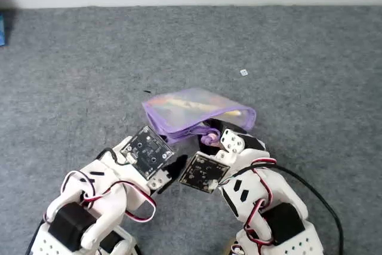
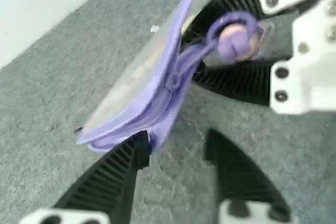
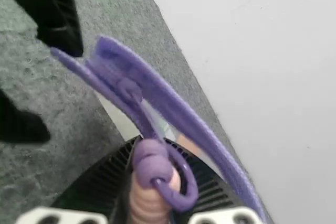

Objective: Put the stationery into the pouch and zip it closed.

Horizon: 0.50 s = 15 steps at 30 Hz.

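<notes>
Pouch [image 1: 197, 113] lies on grey table [image 1: 298, 46] (stationery [image 1: 186, 105] visible inside). Right gripper [image 1: 210, 137] clenches zipper pull [image 2: 236, 38]; left gripper [image 2: 176, 145] stands released beside pouch corner.

L hand [image 2: 176, 156], R hand [image 2: 223, 43] block pouch [image 1: 191, 108] front; rear free.

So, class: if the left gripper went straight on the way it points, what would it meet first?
Probably the purple pouch: its near corner lies just ahead of the open left gripper, though depth is unclear.
</notes>
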Tool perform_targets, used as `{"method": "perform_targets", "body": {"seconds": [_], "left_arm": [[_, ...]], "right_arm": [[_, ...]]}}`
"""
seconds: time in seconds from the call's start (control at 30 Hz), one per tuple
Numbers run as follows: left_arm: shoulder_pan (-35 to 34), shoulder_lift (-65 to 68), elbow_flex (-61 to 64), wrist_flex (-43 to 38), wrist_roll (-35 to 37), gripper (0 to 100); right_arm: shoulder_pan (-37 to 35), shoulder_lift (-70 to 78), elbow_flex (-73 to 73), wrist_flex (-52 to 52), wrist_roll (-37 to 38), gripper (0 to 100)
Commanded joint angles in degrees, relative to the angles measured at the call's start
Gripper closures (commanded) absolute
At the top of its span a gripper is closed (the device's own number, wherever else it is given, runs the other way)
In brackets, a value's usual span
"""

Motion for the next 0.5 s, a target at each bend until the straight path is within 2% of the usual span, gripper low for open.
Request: {"method": "perform_targets", "body": {"seconds": [0.0,0.13,0.33,0.47], "left_arm": [[1.05,0.00,-0.31,-3.60,0.97,79],[-4.75,0.00,2.77,-7.21,0.44,79],[-15.12,-0.44,2.86,-9.58,-4.04,79],[-18.55,-0.35,1.36,-9.32,-4.31,79]], "right_arm": [[-3.30,-1.10,-1.14,-1.71,2.81,99.1],[-4.09,-1.01,-0.44,-1.80,2.81,99.1],[-2.68,-0.84,0.09,-1.80,2.90,99.1],[-1.45,-0.57,0.09,-1.98,2.90,99.1]]}}
